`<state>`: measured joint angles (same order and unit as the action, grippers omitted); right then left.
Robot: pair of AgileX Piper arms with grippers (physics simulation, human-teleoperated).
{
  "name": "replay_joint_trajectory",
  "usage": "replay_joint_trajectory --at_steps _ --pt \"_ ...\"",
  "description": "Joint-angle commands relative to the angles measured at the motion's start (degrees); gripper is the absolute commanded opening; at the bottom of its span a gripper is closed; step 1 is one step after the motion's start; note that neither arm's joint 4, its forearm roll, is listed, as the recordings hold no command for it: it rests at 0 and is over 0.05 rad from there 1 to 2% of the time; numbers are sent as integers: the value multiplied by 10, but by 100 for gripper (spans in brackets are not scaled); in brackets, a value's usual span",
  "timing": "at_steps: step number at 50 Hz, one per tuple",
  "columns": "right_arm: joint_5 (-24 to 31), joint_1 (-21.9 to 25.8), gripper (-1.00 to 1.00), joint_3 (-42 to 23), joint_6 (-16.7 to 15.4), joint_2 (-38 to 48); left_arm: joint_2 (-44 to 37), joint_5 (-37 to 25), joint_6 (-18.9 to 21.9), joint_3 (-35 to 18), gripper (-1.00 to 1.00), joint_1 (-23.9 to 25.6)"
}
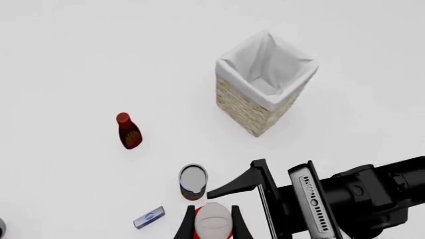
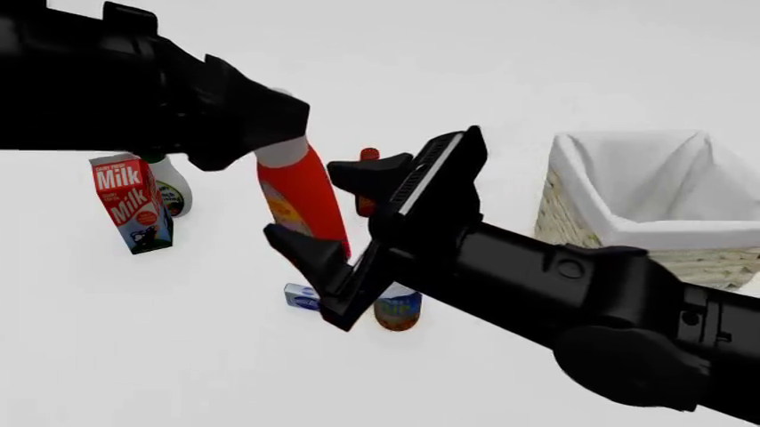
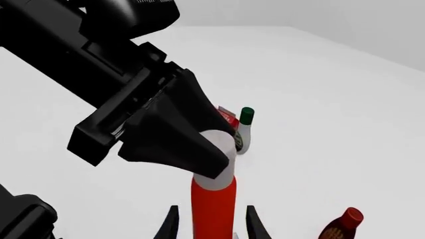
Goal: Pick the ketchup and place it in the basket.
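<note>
At frame centre of the front view the ketchup (image 2: 304, 206) hangs tilted above the desk (image 2: 178, 356), gripped at its cap by the left jaws (image 2: 283, 133), while the right jaws (image 2: 338, 227) stand wide around its body, apparently for handover toward the basket (image 2: 647, 231) at right.

The left gripper (image 2: 279, 133) clamps the cap of the upright ketchup (image 2: 303, 200). The right gripper (image 2: 344, 227) spreads its 2 fingers around the bottle's body. The basket (image 2: 618, 191) stands near the table's right edge.
</note>
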<state>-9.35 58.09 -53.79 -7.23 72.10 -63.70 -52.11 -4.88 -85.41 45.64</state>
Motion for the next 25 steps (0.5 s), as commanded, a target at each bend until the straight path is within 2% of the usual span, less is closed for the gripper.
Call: replay_joint_trajectory --at_steps 1,20,21,25 --pt "-7 -1 100 -4 -2 13 3 -11 0 -18 -100 10" --pt "-11 -3 100 -8 4 17 6 -24 -9 -37 -100 29" --pt "-11 -4 -100 -8 2 16 7 -23 -11 -36 -100 29" --pt "-15 -3 -100 -2 2 11 9 -17 -10 -28 -100 28"
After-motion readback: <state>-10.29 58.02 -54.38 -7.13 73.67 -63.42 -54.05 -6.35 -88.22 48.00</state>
